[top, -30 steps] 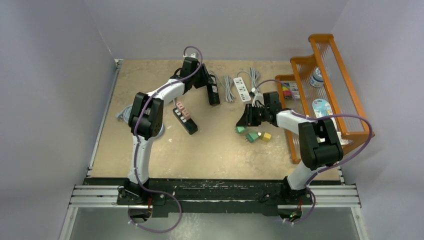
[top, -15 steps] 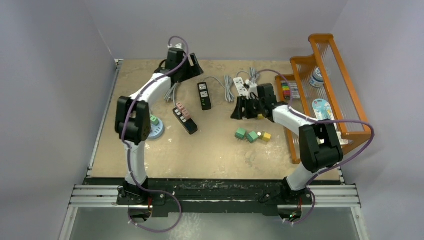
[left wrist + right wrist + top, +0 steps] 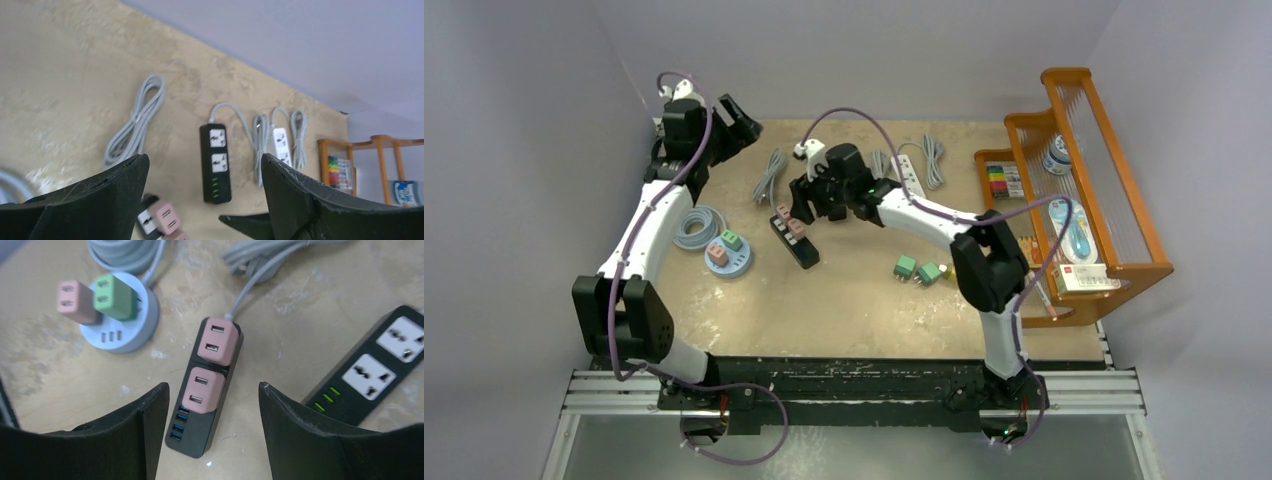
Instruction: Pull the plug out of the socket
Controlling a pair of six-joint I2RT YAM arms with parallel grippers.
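A black socket strip (image 3: 202, 432) lies mid-table with two pink plugs (image 3: 218, 340) seated in it, one behind the other, and blue ports at its near end. My right gripper (image 3: 213, 385) hovers above it, open and empty, its fingers on either side of the nearer pink plug (image 3: 202, 389). In the top view the strip (image 3: 806, 254) lies just below the right gripper (image 3: 807, 207). My left gripper (image 3: 746, 118) is raised at the back left corner, open and empty (image 3: 205, 157).
A second black strip (image 3: 216, 162) with white sockets lies beside the first. A round socket hub (image 3: 727, 257) carries a pink and a green plug. Grey cable bundle (image 3: 769, 175), white strip (image 3: 911, 172), green cubes (image 3: 917, 269) and an orange rack (image 3: 1074, 190) are also here.
My left arm has let go of the white-socket strip, opened and swung to the back left. My right gripper has opened and crossed from the green cubes to above the pink plugs.
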